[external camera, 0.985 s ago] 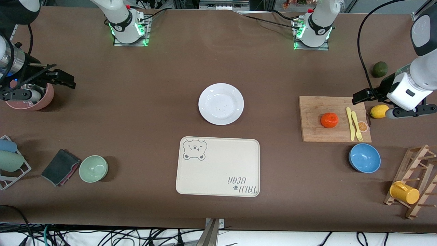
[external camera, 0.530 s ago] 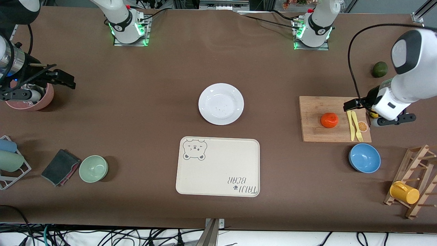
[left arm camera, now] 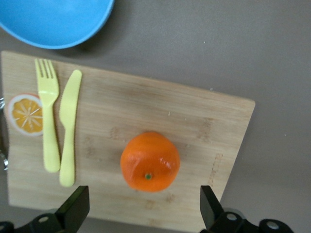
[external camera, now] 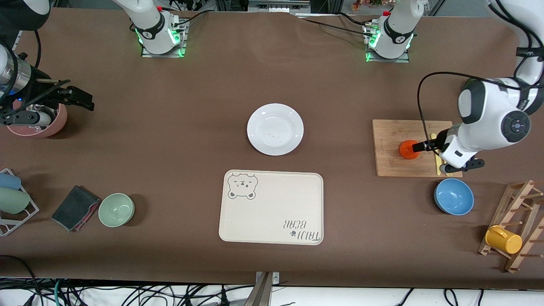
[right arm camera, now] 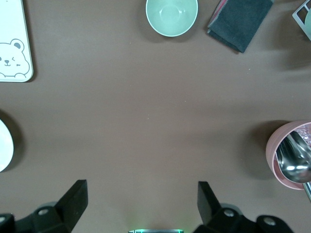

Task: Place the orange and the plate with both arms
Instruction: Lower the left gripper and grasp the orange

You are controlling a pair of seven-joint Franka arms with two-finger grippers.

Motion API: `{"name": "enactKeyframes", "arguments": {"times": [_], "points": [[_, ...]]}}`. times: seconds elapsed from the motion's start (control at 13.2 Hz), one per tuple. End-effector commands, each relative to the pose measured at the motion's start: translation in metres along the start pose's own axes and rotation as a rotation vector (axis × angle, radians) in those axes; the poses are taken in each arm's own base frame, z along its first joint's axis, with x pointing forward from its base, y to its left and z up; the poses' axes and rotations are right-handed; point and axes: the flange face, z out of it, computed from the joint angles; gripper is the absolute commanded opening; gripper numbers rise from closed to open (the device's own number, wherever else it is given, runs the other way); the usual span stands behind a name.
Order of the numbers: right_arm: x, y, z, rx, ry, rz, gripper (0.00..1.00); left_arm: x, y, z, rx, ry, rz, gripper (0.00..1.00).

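The orange [external camera: 407, 150] lies on a wooden cutting board [external camera: 391, 163] toward the left arm's end of the table. My left gripper [external camera: 418, 147] hangs over the board right beside it. In the left wrist view the orange [left arm camera: 149, 161] sits just ahead of the left gripper [left arm camera: 143, 211], whose fingers stand wide open and touch nothing. The white plate [external camera: 275, 129] rests mid-table, farther from the front camera than the bear-print tray [external camera: 272, 208]. My right gripper [external camera: 78, 98] waits open over bare table at the right arm's end. The right gripper [right arm camera: 141, 204] sees the plate's edge [right arm camera: 4, 145].
A yellow fork [left arm camera: 47, 111] and knife [left arm camera: 68, 126] lie on the board beside the orange. A blue bowl [external camera: 454, 196] and a mug rack [external camera: 516, 229] sit nearer the camera. A pink cup [external camera: 40, 123], green bowl [external camera: 116, 209] and dark cloth [external camera: 75, 207] are at the right arm's end.
The left arm has swung in from the table's end, over the board's fork and knife, to the orange. The right arm has not moved.
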Motion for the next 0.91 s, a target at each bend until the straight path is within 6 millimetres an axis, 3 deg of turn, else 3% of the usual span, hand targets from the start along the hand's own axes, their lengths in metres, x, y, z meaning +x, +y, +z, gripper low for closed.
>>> {"name": "enactKeyframes", "arguments": {"times": [0.0, 0.61, 0.68, 0.76, 0.83], "points": [[0.000, -0.001, -0.003, 0.014, -0.001, -0.004, 1.00, -0.004, 0.006, 0.021, 0.020, 0.033, 0.036, 1.00], [0.000, -0.001, -0.003, 0.014, -0.001, -0.004, 1.00, -0.018, 0.002, 0.076, 0.018, 0.026, 0.034, 1.00], [0.000, -0.001, -0.003, 0.014, -0.001, -0.004, 1.00, -0.017, 0.002, 0.075, 0.018, 0.029, 0.034, 0.80], [0.000, -0.001, -0.003, 0.014, -0.001, -0.004, 1.00, -0.018, 0.002, 0.070, 0.018, 0.029, 0.033, 0.27], [0.000, -0.001, -0.004, 0.014, 0.001, -0.004, 1.00, -0.020, 0.002, 0.060, 0.018, 0.035, 0.033, 0.14]]}}
